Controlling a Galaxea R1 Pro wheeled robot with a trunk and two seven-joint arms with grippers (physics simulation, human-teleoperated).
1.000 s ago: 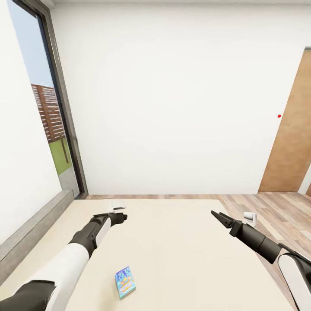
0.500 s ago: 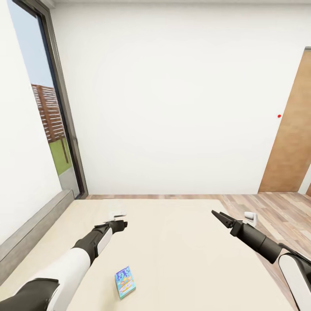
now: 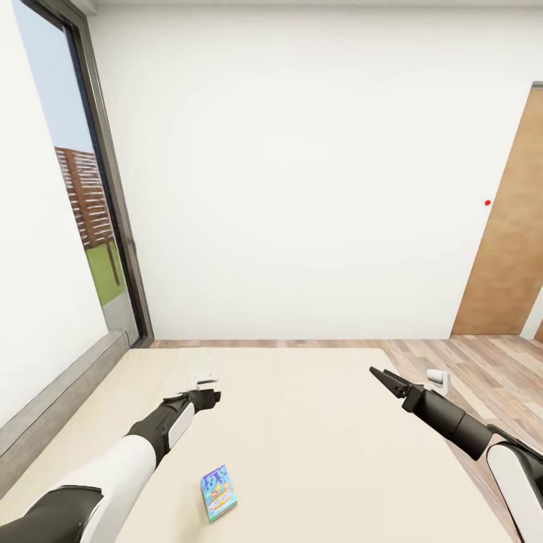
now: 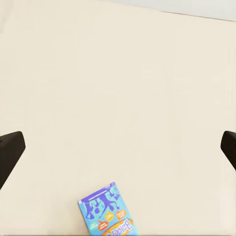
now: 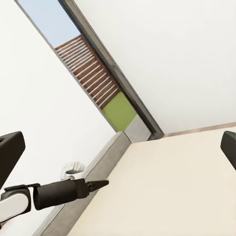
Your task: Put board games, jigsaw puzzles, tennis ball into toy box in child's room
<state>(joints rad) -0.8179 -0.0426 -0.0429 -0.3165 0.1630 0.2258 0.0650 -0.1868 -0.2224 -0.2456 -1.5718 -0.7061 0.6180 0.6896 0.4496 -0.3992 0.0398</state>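
One board game (image 3: 218,492), a small blue box with cartoon print, lies flat on the beige mattress of the bed (image 3: 317,452), close to me. The same box (image 4: 109,214) lies on the mattress in the left wrist view, between and short of the dark fingers (image 4: 11,150), which stand wide apart. My left gripper (image 3: 207,394) hovers open over the mattress, beyond the box and slightly left of it. My right gripper (image 3: 383,378) is open and empty above the bed's right side. The left arm (image 5: 59,192) also shows in the right wrist view.
The bed's grey frame edge (image 3: 53,407) runs along the left, under a tall glass door (image 3: 83,204). A white wall stands behind the bed. Wood floor (image 3: 483,362) and a brown wooden door (image 3: 505,249) lie to the right.
My left gripper has sunk a little toward the mattress and the board game. The right arm, the box and the camera have stayed still.
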